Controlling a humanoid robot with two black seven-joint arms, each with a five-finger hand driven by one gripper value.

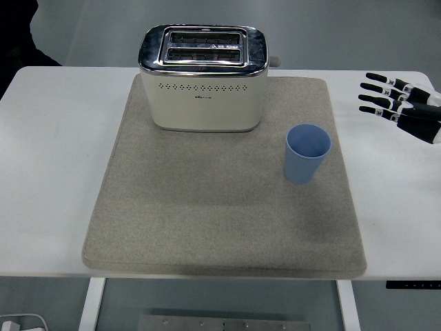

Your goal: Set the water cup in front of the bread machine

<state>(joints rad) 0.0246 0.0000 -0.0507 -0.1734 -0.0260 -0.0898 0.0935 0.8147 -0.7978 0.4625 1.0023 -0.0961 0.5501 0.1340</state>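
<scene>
- On the white table point(55, 172), a big beige-grey mat point(207, 221) covers most of the middle, and it's the largest thing there apart from the table itself.
- At the mat's far edge sits the two-slot toaster point(204, 79), cream body with a shiny chrome top, a row of little vent holes along the front and a lever knob poking out on its right side.
- The blue water cup point(307, 153) stands upright and empty on the mat, off to the toaster's right and a bit nearer the camera. So it's beside the front right corner, not really in front of the toaster.
- The right hand point(403, 110) is way out at the right edge, well apart from the cup, fingers spread flat and holding nothing. The left arm doesn't show at all.
- Step-wise I'd say nothing's been grabbed yet; the cup is untouched. The next move needs the hand to reach in toward the toaster side, wrap around the cup, then shift it left to the bare mat in front of the toaster.
- There's a tiny mark centered on the toaster's front, way too small to read.
- A dark bit of a person point(17, 31) peeks in beyond the toaster, far left.
</scene>
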